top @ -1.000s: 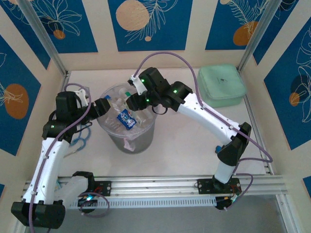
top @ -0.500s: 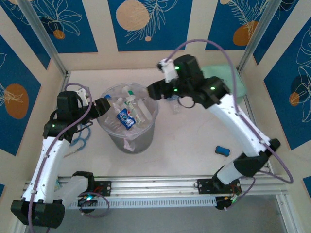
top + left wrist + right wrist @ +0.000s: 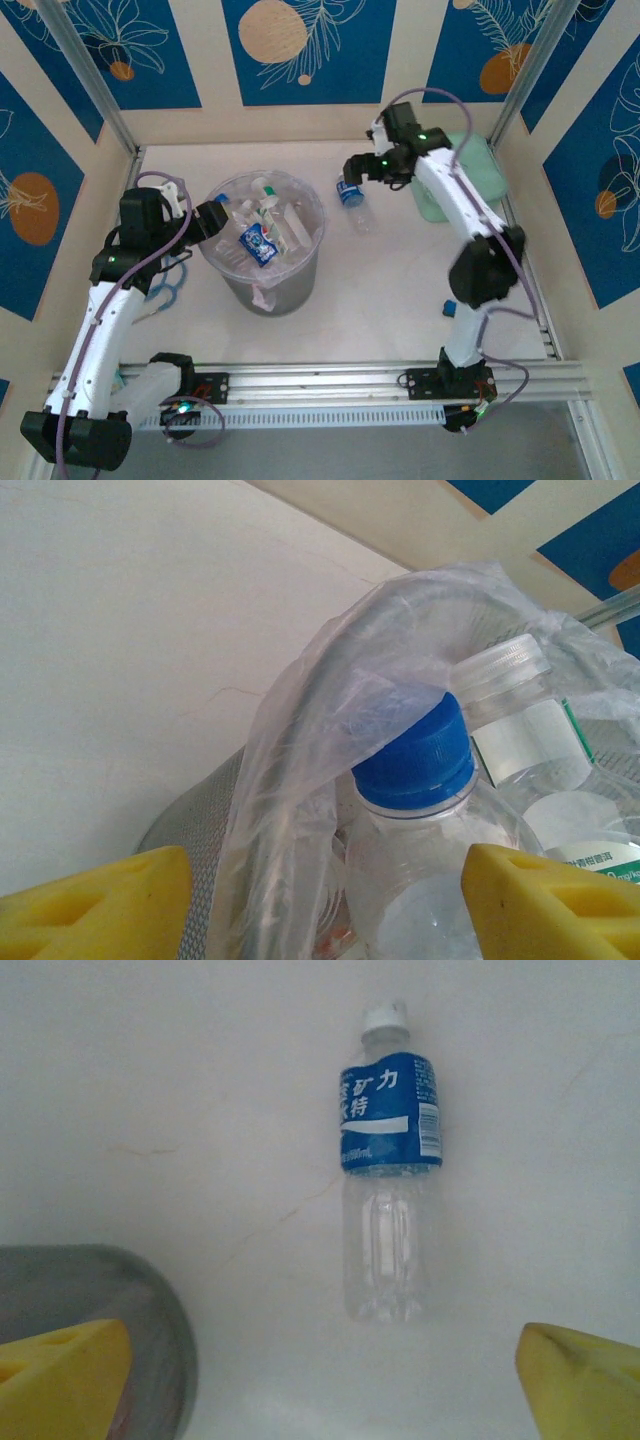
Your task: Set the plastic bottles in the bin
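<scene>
The grey bin (image 3: 268, 285), lined with a clear bag (image 3: 330, 680), holds several plastic bottles (image 3: 262, 228). My left gripper (image 3: 213, 216) hangs open at the bin's left rim. In the left wrist view its yellow fingers (image 3: 100, 905) stand wide on either side of the bag's edge and a blue-capped bottle (image 3: 412, 755), next to a clear-capped one (image 3: 500, 670). One more bottle (image 3: 352, 202) with a blue label and white cap (image 3: 385, 1015) lies flat on the table right of the bin. My right gripper (image 3: 352, 172) is open well above it, with the bottle (image 3: 388, 1190) ahead of its fingers (image 3: 585, 1380).
A mint-green square case (image 3: 480, 165) sits at the back right, partly under my right arm. A blue looped object (image 3: 165, 285) lies on the table under my left arm. The bin's rim (image 3: 150, 1330) is close to the right gripper's left finger.
My right arm swung away from over the bin to the right and back, and now hangs over the lone bottle on the table. The left arm stayed put.
</scene>
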`<action>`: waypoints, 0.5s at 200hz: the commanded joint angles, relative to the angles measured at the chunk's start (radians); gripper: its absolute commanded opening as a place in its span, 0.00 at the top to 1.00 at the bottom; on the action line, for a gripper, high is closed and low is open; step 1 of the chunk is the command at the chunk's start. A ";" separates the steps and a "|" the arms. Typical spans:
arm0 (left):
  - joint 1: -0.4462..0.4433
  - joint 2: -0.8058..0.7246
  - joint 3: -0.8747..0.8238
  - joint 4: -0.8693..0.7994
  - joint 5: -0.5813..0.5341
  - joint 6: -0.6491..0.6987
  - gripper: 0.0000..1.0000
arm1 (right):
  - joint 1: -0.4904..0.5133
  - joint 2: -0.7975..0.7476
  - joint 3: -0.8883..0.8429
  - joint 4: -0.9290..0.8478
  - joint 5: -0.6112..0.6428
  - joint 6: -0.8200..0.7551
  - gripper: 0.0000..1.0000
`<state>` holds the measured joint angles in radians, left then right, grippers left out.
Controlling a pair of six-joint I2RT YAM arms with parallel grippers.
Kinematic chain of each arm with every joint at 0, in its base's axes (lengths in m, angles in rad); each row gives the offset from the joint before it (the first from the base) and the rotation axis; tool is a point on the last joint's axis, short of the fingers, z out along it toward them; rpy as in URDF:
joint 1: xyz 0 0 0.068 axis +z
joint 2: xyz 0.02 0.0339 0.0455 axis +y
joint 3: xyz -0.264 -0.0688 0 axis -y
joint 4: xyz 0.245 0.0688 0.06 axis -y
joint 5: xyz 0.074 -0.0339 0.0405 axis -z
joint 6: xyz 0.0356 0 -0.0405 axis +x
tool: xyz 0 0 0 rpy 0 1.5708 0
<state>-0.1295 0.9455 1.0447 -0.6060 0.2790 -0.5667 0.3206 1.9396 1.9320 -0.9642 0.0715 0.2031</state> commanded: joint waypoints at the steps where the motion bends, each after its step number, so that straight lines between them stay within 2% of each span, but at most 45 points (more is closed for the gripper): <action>1: -0.021 0.005 -0.012 -0.057 0.003 0.039 0.27 | 0.009 0.157 0.144 -0.086 -0.022 -0.024 0.01; 38: -0.022 -0.001 -0.029 -0.072 0.026 0.060 0.25 | 0.020 0.472 0.440 -0.174 0.064 -0.035 0.03; 54: -0.024 0.006 -0.034 -0.073 0.026 0.064 0.25 | 0.020 0.564 0.526 -0.199 0.058 -0.031 0.05; 76: -0.024 0.015 -0.033 -0.067 0.037 0.062 0.25 | 0.020 0.590 0.501 -0.159 -0.016 -0.004 0.17; 100: -0.024 0.022 -0.013 -0.083 0.032 0.073 0.25 | 0.020 0.554 0.422 -0.094 -0.009 0.015 0.28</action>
<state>-0.1314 0.9451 1.0412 -0.6094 0.2806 -0.5407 0.3347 2.5362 2.3905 -1.0813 0.0933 0.1978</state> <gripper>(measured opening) 0.749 0.754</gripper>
